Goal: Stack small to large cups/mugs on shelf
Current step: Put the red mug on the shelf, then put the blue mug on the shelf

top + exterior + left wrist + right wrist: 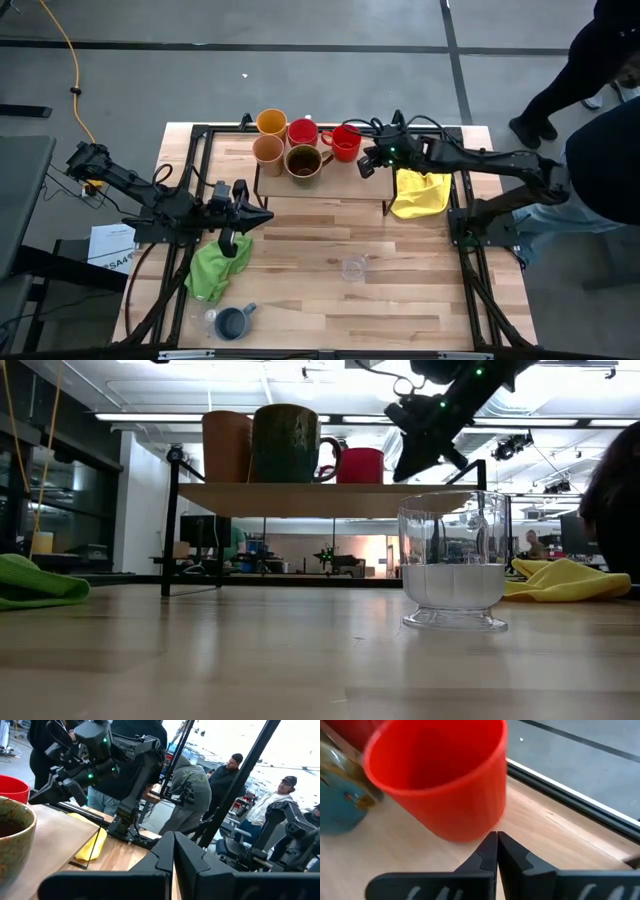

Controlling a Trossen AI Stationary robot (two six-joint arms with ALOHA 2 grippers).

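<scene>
The cups/mugs are split between 2 places: 5 are gathered on the shelf (330,188) at the far side of the tabletop (330,300), while 3 are left on the bare wood nearer the front. On the shelf, a yellow-orange cup (271,122) and a tan cup (268,150) are set at one end, a red mug (302,131) and a brown mug (303,161) beside them, and a second red mug (345,142) at the other end, so a row seems to be built along the board. The right end effector (366,165) is held just beside that second red mug, its fingers clenched together on nothing; in the right wrist view the mug (440,775) is seen standing free ahead of the shut tips, which suggests it has been set down there. The left end effector (262,215) is parked in front of the shelf, likewise clenched and empty, above the green cloth (218,268). A clear glass (352,267) stands mid-tabletop, and a blue-grey mug (232,322) with another clear glass (212,319) touching it waits near the front edge. A yellow cloth (420,195) lies beside the shelf
</scene>
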